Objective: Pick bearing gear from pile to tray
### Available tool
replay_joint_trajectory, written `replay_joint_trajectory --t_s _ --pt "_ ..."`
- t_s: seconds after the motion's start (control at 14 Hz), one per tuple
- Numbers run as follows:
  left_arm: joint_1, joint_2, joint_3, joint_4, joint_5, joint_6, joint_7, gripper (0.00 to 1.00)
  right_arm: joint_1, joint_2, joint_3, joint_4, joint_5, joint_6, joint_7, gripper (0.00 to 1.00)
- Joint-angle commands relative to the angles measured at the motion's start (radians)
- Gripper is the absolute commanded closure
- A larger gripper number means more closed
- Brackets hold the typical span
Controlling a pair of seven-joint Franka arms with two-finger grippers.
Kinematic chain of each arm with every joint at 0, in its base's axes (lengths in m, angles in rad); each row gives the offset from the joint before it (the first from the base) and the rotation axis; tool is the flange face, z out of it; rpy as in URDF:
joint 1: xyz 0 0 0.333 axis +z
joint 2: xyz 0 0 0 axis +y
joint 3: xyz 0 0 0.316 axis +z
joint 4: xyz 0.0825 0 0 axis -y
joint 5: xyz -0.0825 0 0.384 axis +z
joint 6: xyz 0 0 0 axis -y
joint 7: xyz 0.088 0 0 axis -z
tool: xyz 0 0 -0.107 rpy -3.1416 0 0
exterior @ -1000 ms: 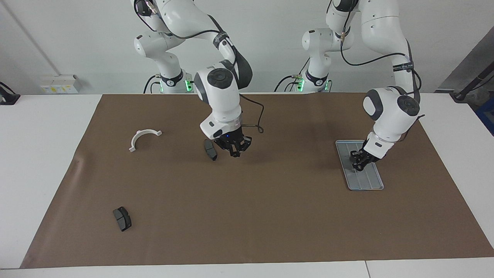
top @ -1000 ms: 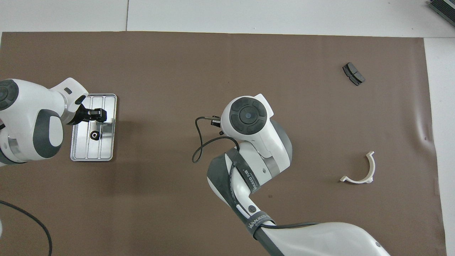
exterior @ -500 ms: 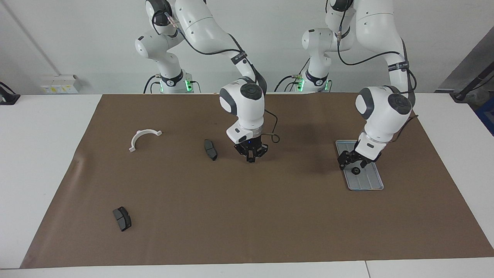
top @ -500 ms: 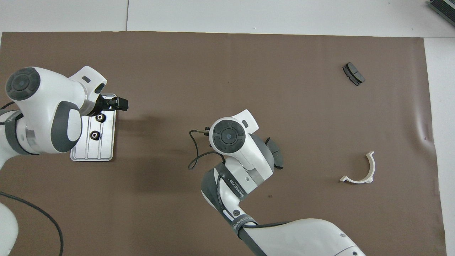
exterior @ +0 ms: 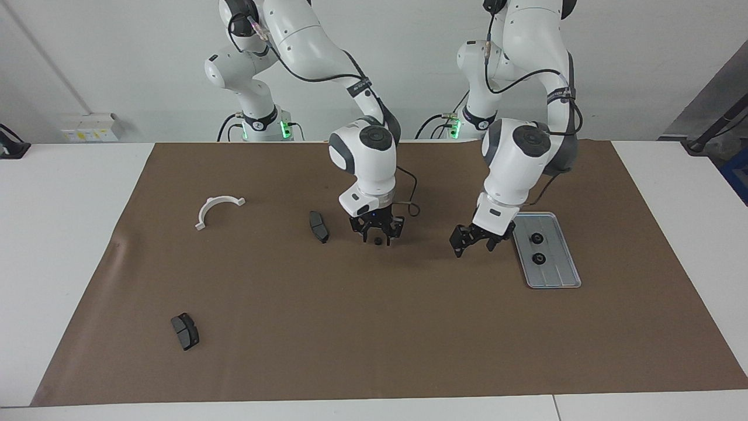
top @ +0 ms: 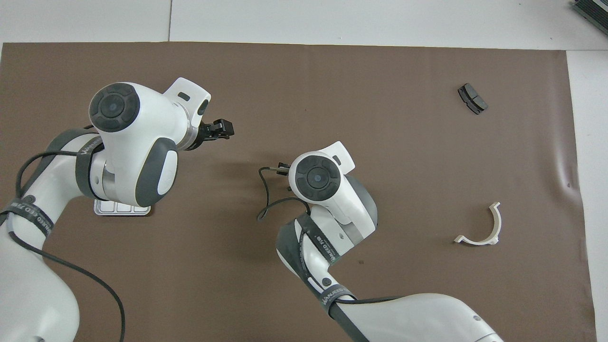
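A: The fingers (exterior: 367,231) of the right gripper (exterior: 377,233) stand spread apart, pointing down, with nothing between them. A small black round piece (exterior: 378,240) lies on the brown mat (exterior: 374,327) directly under them, in the gap.

B: So the piece is below, not at a side?

A: Yes, straight down from the fingertips. It is round, so I see no long axis to line up with. I think the coming move is away from the piece, which the gripper has just let go.

B: And the other arm?

A: The left gripper (exterior: 474,240) hangs over the mat between the round piece and the tray (exterior: 555,280), its fingers parted and empty. The right gripper is clearly the nearer one to the piece.

B: Please count the things.

A: Two black round pieces lie in the tray, one (exterior: 536,238) nearer to the robots and one (exterior: 540,258) farther. One more waits under the right gripper, which makes three. Two dark grey pads: one (exterior: 318,226) just beside the right gripper, toward the right arm's end, and one (exterior: 185,331) well apart, farther from the robots. One white half-ring (exterior: 218,210).

B: Is the piece still touched?

A: Probably not, but the fingertips partly hide it.
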Motion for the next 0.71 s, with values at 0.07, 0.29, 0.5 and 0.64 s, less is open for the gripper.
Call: replay_joint_trajectory --t_s 0.07,0.29,0.5,0.64 --pt "-0.150 0.061 0.021 0.075 0.000 -0.061 -0.113 0.10 -0.152 -0.150 0.011 -0.026 -0.019 -0.092 -0.168 0.00" --pt "-0.236 0.097 0.021 0.077 0.000 -0.047 -0.160 0.16 -0.255 -0.213 0.012 -0.019 -0.017 -0.160 -0.318 0.00" --pt "-0.293 0.116 0.021 0.075 0.000 -0.032 -0.168 0.23 -0.358 -0.276 0.014 -0.024 0.000 -0.244 -0.474 0.00" --pt "-0.333 0.144 0.021 0.075 0.000 -0.007 -0.174 0.28 -0.418 -0.323 0.014 -0.039 0.000 -0.327 -0.562 0.00"
